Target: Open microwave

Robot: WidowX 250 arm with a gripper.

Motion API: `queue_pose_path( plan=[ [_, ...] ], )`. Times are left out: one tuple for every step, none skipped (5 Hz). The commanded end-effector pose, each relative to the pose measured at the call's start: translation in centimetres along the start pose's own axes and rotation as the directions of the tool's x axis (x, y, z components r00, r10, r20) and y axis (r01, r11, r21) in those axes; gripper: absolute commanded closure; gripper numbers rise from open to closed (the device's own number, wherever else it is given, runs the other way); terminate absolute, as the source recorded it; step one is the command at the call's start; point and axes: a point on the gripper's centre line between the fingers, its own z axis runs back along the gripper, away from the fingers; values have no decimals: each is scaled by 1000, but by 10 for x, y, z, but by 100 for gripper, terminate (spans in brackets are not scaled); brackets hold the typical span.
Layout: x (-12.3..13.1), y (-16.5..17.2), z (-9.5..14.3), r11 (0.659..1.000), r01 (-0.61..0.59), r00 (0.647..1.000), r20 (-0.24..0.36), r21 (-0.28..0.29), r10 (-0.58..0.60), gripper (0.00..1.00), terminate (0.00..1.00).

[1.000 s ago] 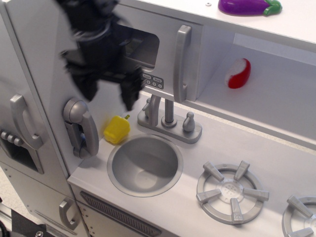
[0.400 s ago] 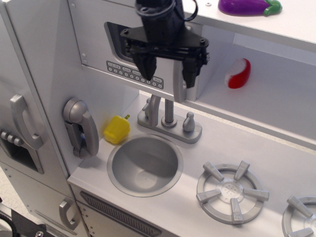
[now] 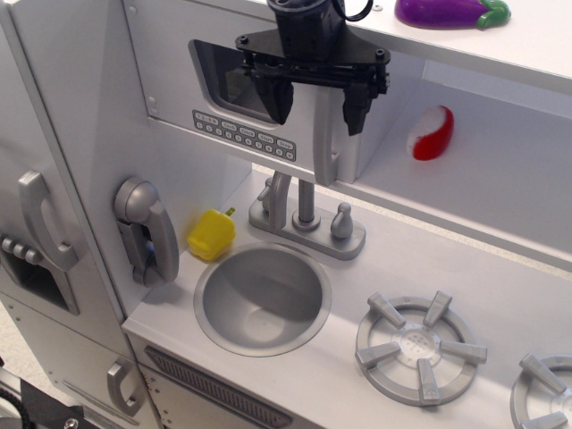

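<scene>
Toy kitchen in pale grey, seen from above and to one side; the microwave (image 3: 246, 98) sits at upper left, its door shut flat, with a dark rounded window, rows of small grey buttons (image 3: 243, 132) beneath, and a long vertical silver handle (image 3: 327, 138) on its right edge; a black gripper (image 3: 315, 100) hangs in front of the door, fingers spread apart and holding nothing, one on either side of the handle's upper part; below lie a faucet (image 3: 307, 216), a round sink (image 3: 262, 298) and a yellow toy pepper (image 3: 211, 235) just beside it; a grey wall phone (image 3: 146, 229) hangs at left; a burner (image 3: 418, 347) sits to the right; a purple eggplant (image 3: 451, 12) rests on top; a red and white toy (image 3: 431, 133) lies in the open shelf
</scene>
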Motion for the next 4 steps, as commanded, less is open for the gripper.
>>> queue_pose_path(
  plan=[
    [21,3,9,1000,1,998,60,10,-1,100,0],
    [23,4,9,1000,12,998,59,-1,-12,100,0],
    [16,7,9,999,41,998,53,2,-41,100,0],
    [0,12,11,997,78,996,52,3,-78,100,0]
  ],
)
